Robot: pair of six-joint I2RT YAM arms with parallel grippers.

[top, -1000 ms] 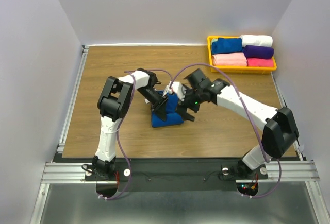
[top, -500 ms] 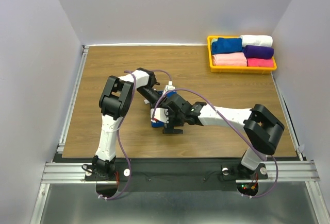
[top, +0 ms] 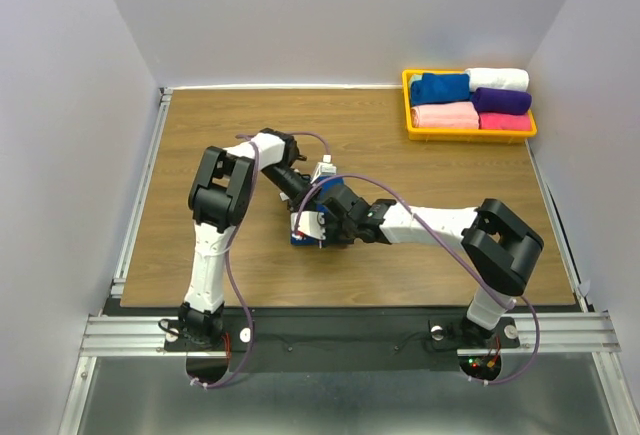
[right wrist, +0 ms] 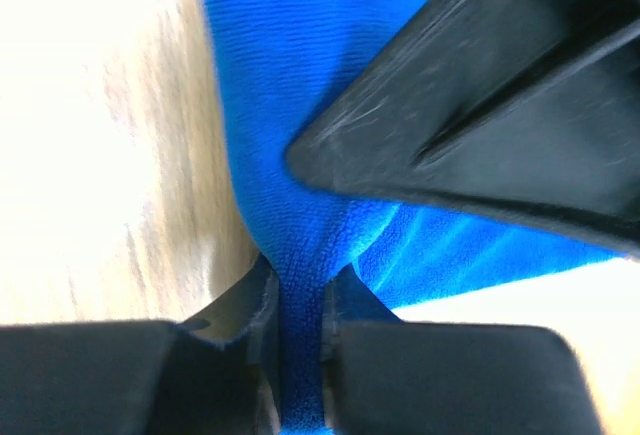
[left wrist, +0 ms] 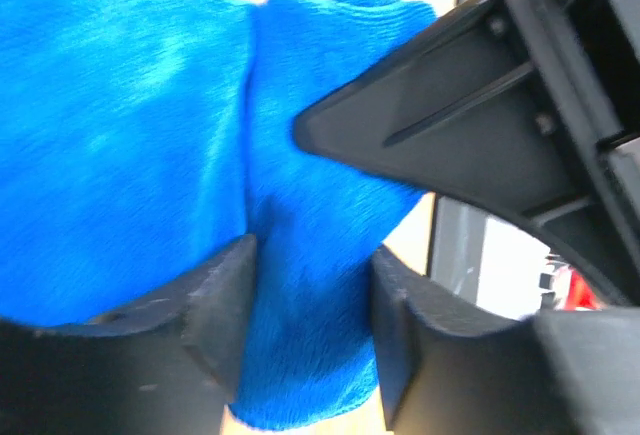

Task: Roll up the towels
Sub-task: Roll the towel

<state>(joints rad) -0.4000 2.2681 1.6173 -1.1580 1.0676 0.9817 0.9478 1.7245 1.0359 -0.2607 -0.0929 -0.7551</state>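
Right gripper [right wrist: 300, 290] pinches a fold of the blue towel [right wrist: 280, 75] tight, mid-way across the table [top: 200, 135]. Left gripper [left wrist: 310, 255] straddles it, fingers partly apart; gripping or not, can't tell. Second blue towel [top: 440, 87] lies in the yellow bin [top: 470, 135].

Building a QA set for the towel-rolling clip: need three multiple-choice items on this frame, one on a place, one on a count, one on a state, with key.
1. Where does the yellow bin sit on the table?
A) far right corner B) near left corner C) centre
2. How many rolled towels lie in it?
A) three B) five C) eight
3. What is the right gripper doing?
A) gaping above bare wood B) pinching a fold of the blue towel C) gripping the bin

Key: 1 A, the top view shows it at the far right corner; 2 B, one blue, one white, one purple and two pink; 3 B, its wrist view shows cloth squeezed between nearly closed fingers.
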